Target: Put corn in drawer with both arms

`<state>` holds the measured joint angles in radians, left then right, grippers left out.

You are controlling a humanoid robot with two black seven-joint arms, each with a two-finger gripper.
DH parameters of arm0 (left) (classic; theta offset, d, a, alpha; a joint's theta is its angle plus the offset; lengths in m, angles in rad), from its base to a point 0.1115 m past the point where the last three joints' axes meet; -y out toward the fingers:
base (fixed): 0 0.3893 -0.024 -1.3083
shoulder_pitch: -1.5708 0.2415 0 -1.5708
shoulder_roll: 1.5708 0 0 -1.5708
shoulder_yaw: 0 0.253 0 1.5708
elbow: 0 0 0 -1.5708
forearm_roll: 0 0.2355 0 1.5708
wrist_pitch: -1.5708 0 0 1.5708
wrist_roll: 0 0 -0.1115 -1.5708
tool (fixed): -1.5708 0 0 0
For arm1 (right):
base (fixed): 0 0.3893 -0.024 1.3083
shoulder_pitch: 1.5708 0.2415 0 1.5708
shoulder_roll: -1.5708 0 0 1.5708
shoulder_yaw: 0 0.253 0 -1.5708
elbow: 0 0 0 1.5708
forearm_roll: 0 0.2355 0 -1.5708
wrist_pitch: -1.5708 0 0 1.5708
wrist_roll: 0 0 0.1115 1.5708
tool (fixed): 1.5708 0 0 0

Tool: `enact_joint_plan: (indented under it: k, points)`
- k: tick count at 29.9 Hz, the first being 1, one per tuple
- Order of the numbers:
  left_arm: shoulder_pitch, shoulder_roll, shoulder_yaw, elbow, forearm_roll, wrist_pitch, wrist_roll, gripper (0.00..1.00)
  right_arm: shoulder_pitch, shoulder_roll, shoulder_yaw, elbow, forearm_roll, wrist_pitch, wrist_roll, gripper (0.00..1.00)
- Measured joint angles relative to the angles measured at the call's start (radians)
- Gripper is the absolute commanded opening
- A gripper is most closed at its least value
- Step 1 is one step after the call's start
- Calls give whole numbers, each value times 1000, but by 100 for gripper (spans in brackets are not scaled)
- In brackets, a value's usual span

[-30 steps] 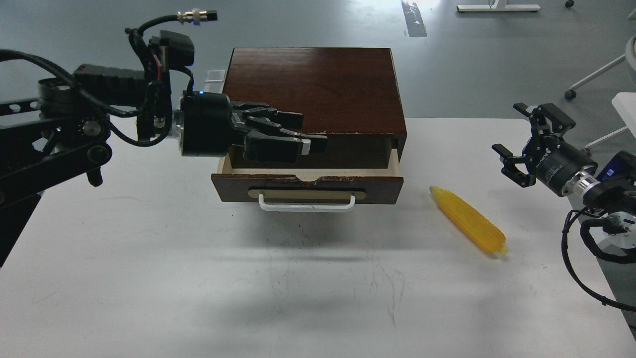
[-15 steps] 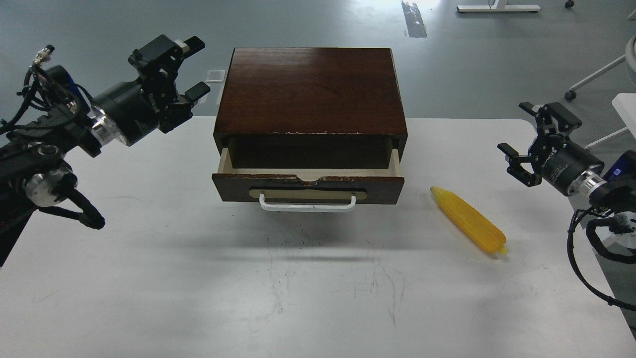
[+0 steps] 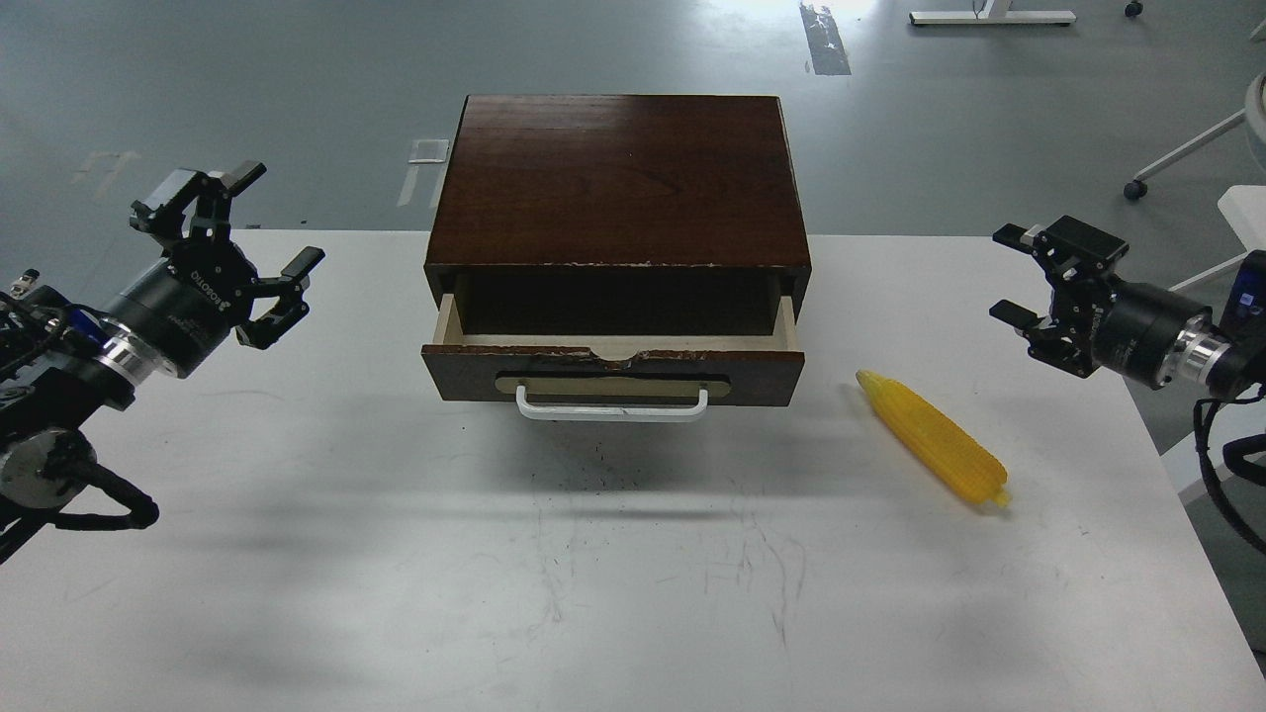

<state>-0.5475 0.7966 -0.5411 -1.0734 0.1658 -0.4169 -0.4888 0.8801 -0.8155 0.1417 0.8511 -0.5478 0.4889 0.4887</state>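
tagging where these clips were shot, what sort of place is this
Probably a robotics lab or workshop: a bare grey floor with tape marks, a scuffed white table, and rolling furniture legs with a caster at the right.

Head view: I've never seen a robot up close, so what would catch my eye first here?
Probably the bright yellow corn, lying alone on the white table, right of the drawer. Next, the dark wooden cabinet at the table's back, its drawer with the white handle pulled partly open and looking empty as far as can be seen. Then two black arms frame it all, the left claw and right claw both open in mid-air, holding nothing.
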Motion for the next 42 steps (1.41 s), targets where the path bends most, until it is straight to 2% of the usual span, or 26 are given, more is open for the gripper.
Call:
enact_joint_plan:
  k: [8, 15, 21, 25, 35, 39, 41, 42]
  points:
    - [1, -9, -3, 1, 12, -6, 0, 99, 88, -11, -4, 66, -486, 0, 0, 100]
    - [1, -6, -4, -5, 16, -25, 0, 99, 126, 4, -51, 110, -810, 0, 0, 100]
    - [1, -4, -4, -9, 17, -29, 0, 99, 201, 57, -220, 103, -883, -2, 0, 100]
    - [1, -4, -5, -10, 17, -30, 0, 99, 232, 95, -319, 85, -895, -42, 0, 100]
    - [1, 0, -5, -10, 18, -34, 0, 99, 240, 163, -407, 35, -929, -96, 0, 96]
    - [1, 1, -5, -11, 19, -39, 0, 99, 237, 177, -417, 25, -929, -98, 0, 88]
    - [1, 1, -5, -11, 19, -44, 0, 99, 237, 182, -428, 24, -930, -98, 0, 75]
    - [0, 2, -5, -11, 20, -48, 0, 99, 237, 182, -435, 23, -930, -98, 0, 63]
